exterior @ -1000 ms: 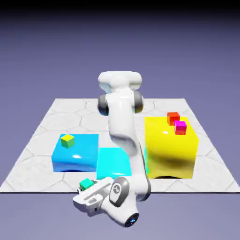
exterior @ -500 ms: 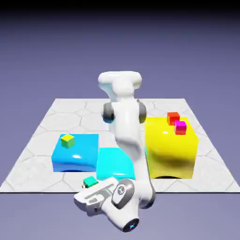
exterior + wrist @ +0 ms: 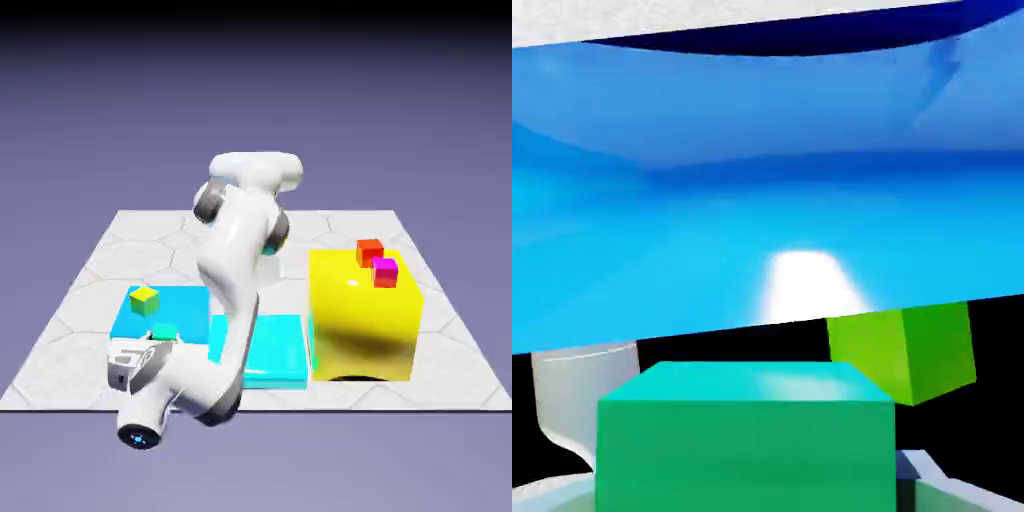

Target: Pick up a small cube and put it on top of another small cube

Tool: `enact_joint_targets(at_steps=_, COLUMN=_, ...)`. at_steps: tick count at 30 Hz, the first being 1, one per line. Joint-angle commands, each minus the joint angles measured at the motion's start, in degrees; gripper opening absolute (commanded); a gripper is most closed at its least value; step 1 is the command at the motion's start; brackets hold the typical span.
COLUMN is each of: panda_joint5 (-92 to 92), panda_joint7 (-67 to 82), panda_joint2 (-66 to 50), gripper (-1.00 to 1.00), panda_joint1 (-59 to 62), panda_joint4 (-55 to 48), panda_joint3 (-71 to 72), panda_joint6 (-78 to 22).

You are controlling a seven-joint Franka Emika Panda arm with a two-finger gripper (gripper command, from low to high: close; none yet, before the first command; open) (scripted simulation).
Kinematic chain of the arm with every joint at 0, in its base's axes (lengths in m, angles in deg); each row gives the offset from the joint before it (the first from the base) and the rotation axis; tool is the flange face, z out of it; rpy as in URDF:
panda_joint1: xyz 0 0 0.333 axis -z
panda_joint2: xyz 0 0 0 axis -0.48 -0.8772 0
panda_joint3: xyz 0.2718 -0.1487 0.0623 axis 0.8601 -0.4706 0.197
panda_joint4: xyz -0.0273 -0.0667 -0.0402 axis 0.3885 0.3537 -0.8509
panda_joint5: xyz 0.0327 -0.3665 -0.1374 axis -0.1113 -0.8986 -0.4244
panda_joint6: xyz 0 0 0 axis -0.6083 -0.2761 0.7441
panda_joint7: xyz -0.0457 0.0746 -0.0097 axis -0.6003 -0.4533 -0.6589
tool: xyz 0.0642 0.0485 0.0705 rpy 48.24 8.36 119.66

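Observation:
In the exterior view the tiny teal-green small cube (image 3: 163, 333) sits in my gripper (image 3: 158, 341), which is shut on it, low over the front edge of the big blue block (image 3: 185, 310). The yellow-topped small cube (image 3: 145, 298) rests on that block's top, a little behind the held cube and to the exterior view's left. The hand view is filled at the bottom by the teal cube (image 3: 747, 435), with a grey finger (image 3: 572, 400) beside it. The other small cube (image 3: 907, 350) shows lime green just past it, on the glossy blue block (image 3: 762, 220).
A flat cyan block (image 3: 265, 350) lies in the middle. A tall yellow block (image 3: 360, 320) stands at the exterior view's right, with a red small cube (image 3: 370, 250) and a magenta one (image 3: 384, 271) on top. The white arm (image 3: 235, 270) arcs over the cyan block.
The hand has swung toward the exterior view's left with the teal cube, from in front of the cyan block to the blue block's front edge, near the yellow-topped cube.

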Motion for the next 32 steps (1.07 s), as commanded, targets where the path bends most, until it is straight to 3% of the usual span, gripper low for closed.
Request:
enact_joint_targets(at_steps=1, panda_joint5=2.43, panda_joint7=-0.53, panda_joint2=0.62, gripper=-1.00, panda_joint1=0.16, panda_joint4=0.63, panda_joint3=-1.74, panda_joint6=-0.65)
enact_joint_targets(at_steps=19, panda_joint5=47.15, panda_joint7=-3.78, panda_joint2=-0.33, gripper=-1.00, panda_joint1=9.95, panda_joint4=19.46, panda_joint3=-34.31, panda_joint6=-15.56)
enact_joint_targets(at_steps=22, panda_joint5=46.64, panda_joint7=-1.82, panda_joint2=-3.48, gripper=-1.00, panda_joint1=11.64, panda_joint4=21.24, panda_joint3=-34.25, panda_joint6=-16.13)
enact_joint_targets(at_steps=29, panda_joint5=44.71, panda_joint7=2.94, panda_joint2=-2.90, gripper=-1.00, panda_joint1=2.02, panda_joint4=35.60, panda_joint3=-34.14, panda_joint6=-10.58)
enact_joint_targets(at_steps=30, panda_joint5=44.71, panda_joint7=2.94, panda_joint2=-2.90, gripper=1.00, panda_joint1=2.02, panda_joint4=35.60, panda_joint3=-34.14, panda_joint6=-10.58)
enact_joint_targets(at_steps=32, panda_joint5=44.99, panda_joint7=2.25, panda_joint2=-2.98, gripper=1.00, panda_joint1=3.41, panda_joint4=33.53, panda_joint3=-34.16, panda_joint6=-11.38)
